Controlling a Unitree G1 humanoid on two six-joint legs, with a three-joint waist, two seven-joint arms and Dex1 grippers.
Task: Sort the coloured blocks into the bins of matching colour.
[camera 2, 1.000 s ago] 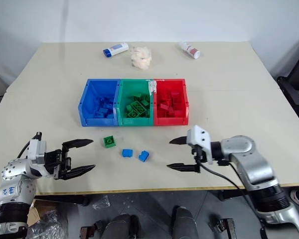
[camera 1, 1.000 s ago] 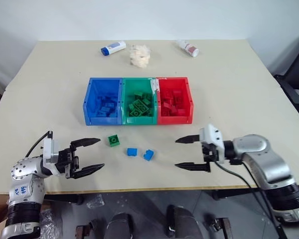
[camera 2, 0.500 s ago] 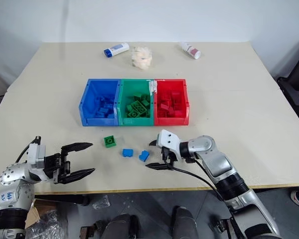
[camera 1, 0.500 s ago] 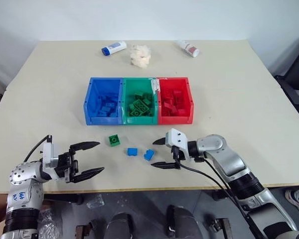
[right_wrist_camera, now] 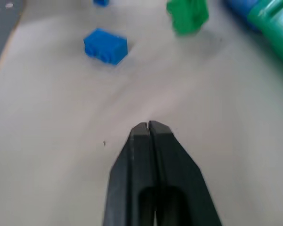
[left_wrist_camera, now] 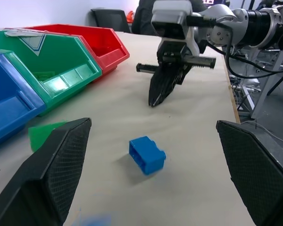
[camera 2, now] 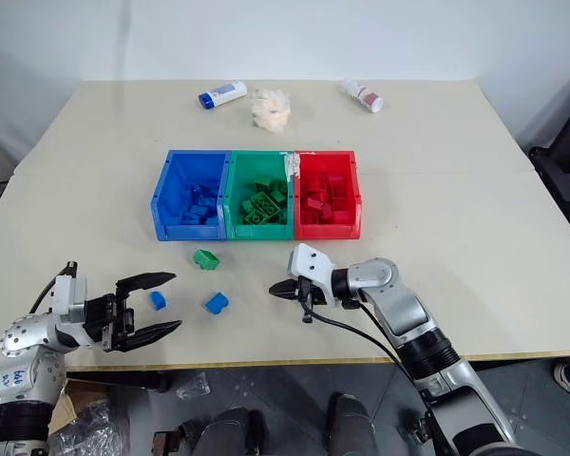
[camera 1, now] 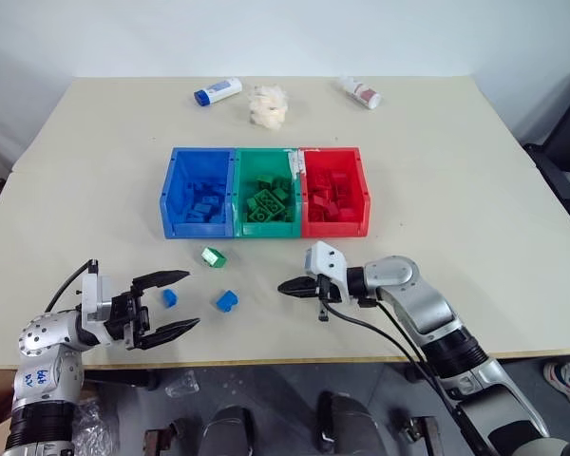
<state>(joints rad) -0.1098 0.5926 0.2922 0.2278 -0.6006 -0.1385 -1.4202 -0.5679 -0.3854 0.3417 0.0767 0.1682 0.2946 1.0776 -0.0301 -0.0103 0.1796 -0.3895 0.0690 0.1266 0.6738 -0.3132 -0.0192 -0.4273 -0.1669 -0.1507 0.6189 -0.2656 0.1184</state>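
Blocks lie loose on the smooth beige table (camera 1: 475, 190): green block (camera 1: 213, 256), blue block (camera 1: 227, 300), smaller blue block (camera 1: 169, 297), open space around. Glossy bins (camera 1: 266, 193) behind. Right gripper (camera 1: 287, 286) pinched together, empty; left gripper (camera 1: 179, 301) spread apart near the front edge.

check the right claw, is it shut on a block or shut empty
Shut empty: the right claw has its fingertips pressed together with nothing between them, and the blue block lies ahead on the table.
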